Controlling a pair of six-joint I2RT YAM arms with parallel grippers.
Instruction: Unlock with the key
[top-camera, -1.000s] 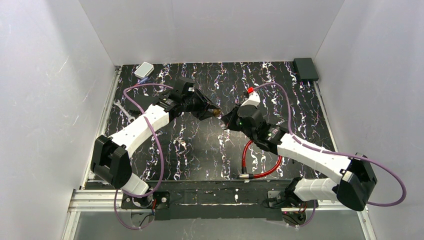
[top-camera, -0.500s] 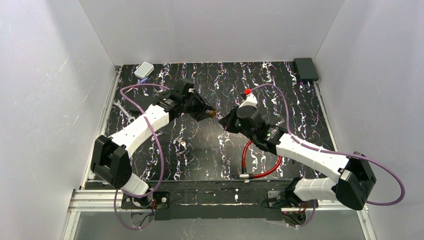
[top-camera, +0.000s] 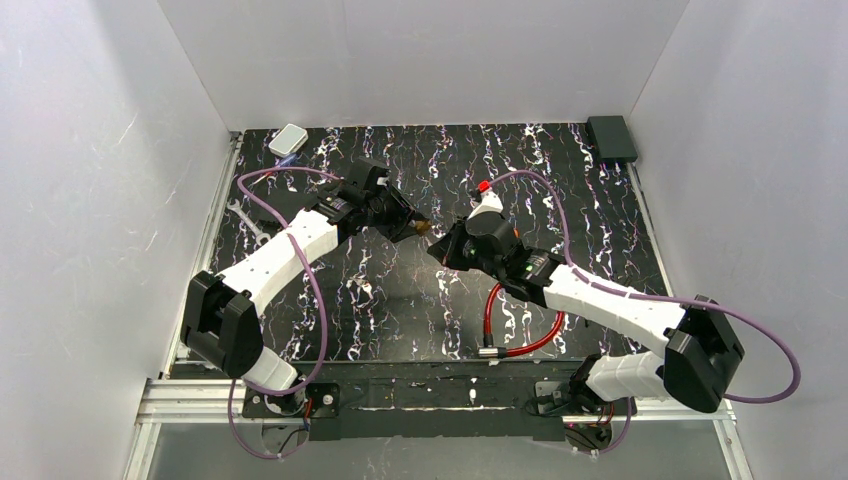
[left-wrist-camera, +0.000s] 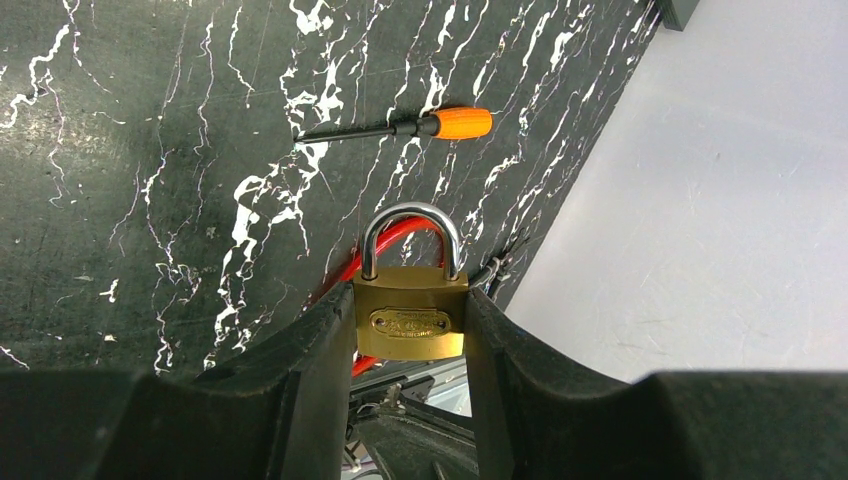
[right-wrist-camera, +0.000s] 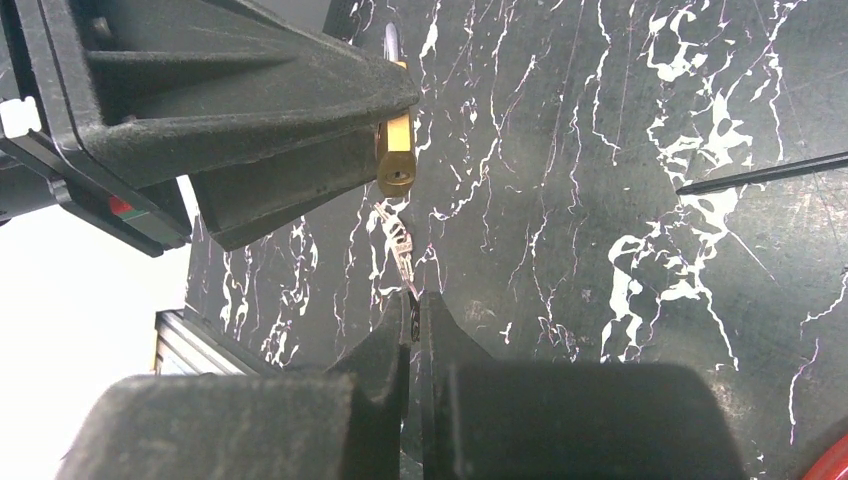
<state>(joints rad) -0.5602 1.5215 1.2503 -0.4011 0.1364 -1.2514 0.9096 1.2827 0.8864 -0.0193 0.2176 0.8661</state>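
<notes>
Brass fills the middle of the left wrist view: the padlock (left-wrist-camera: 410, 318) is clamped by its flat sides between the fingers of the left end effector (left-wrist-camera: 408, 300). It is lifted off the table (left-wrist-camera: 150, 150), with its shackle (left-wrist-camera: 410, 215) closed and pointing away from the wrist. Held so, its underside with the keyhole (right-wrist-camera: 398, 177) faces the right arm, which seems the reason for the grip: one arm steadies the lock while the other brings the key. The right end effector (right-wrist-camera: 414, 303) is pinched all but shut. What looks like the key (right-wrist-camera: 398, 245), a slim silvery toothed blade, sticks out from its tips toward the keyhole without reaching it. Against the table's white veining the blade is hard to make out, so that reading is tentative. An orange-handled tool (left-wrist-camera: 440, 124) lies untouched on the table beyond the padlock. Compared with a second ago, the overhead view shows the right arm shifted slightly leftward and the gap between the two end effectors no narrower. The left one has drawn back a little and keeps its hold on the padlock.
</notes>
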